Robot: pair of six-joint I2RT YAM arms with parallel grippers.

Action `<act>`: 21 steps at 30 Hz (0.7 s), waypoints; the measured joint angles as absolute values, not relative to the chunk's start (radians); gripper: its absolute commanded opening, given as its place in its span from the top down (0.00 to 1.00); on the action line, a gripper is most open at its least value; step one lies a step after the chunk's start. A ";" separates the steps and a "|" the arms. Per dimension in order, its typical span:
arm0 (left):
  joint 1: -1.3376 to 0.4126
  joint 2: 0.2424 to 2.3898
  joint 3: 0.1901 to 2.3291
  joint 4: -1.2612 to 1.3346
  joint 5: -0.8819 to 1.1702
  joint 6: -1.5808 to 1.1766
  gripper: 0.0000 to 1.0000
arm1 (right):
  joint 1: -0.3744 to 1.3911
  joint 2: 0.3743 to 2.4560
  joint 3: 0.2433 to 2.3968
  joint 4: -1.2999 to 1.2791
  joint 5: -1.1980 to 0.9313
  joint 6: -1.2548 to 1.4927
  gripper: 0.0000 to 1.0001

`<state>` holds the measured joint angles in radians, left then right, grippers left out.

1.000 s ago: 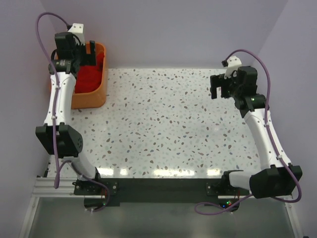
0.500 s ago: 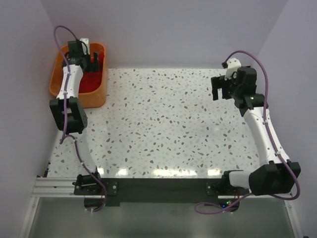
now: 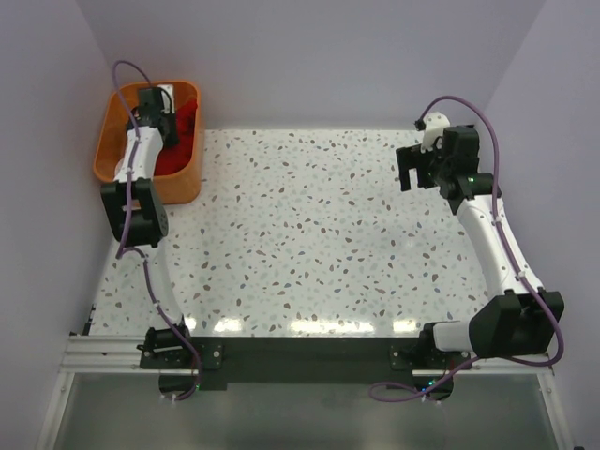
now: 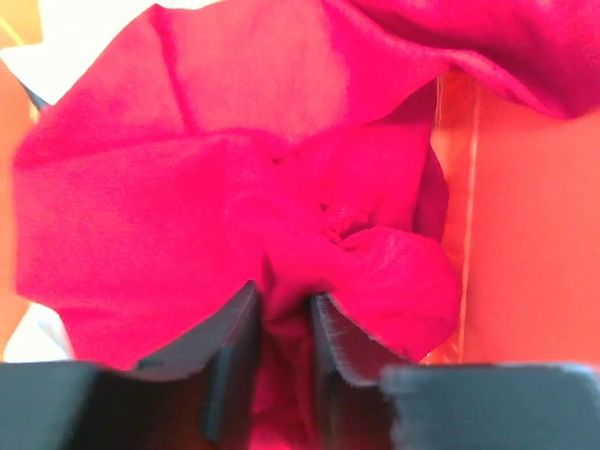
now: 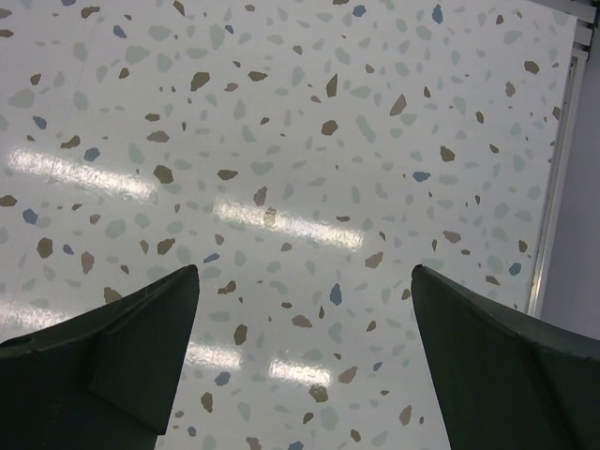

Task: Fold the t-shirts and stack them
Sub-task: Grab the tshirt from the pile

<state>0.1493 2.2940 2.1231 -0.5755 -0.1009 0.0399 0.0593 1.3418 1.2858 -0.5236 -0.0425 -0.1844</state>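
Red t-shirt (image 4: 281, 187) lies bunched in the orange basket (image 3: 192, 178) at the far left corner of the table (image 3: 309, 234), with white cloth (image 4: 84, 37) showing at its edge. The left gripper (image 4: 283, 298) reaches down into the basket, and its two dark fingers are pinched onto a raised fold of the red cloth, which fills the narrow gap between them. The right gripper (image 5: 305, 272) hangs over the bare speckled tabletop on the far right, well apart from the basket, its fingers spread wide and holding nothing.
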 measured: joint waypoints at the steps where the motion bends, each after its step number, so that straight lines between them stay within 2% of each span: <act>1: 0.149 2.291 2.123 -0.571 -0.100 0.042 0.75 | 0.059 1.342 1.286 -0.524 -0.043 -0.184 0.01; 2: 0.149 2.286 2.123 -0.567 -0.101 0.042 0.79 | 0.059 1.342 1.286 -0.524 -0.043 -0.184 0.01; 3: 0.150 2.277 2.123 -0.562 -0.101 0.042 0.88 | 0.059 1.342 1.286 -0.524 -0.043 -0.184 0.01; 6: 0.150 2.230 2.123 -0.546 -0.101 0.045 1.00 | 0.059 1.342 1.286 -0.524 -0.044 -0.184 0.01; 12: 0.158 2.050 2.138 -0.463 -0.105 0.045 1.00 | 0.059 1.340 1.285 -0.524 -0.054 -0.184 0.01; 21: 0.189 1.813 2.157 -0.129 0.012 -0.013 1.00 | 0.058 1.311 1.285 -0.523 -0.072 -0.176 0.01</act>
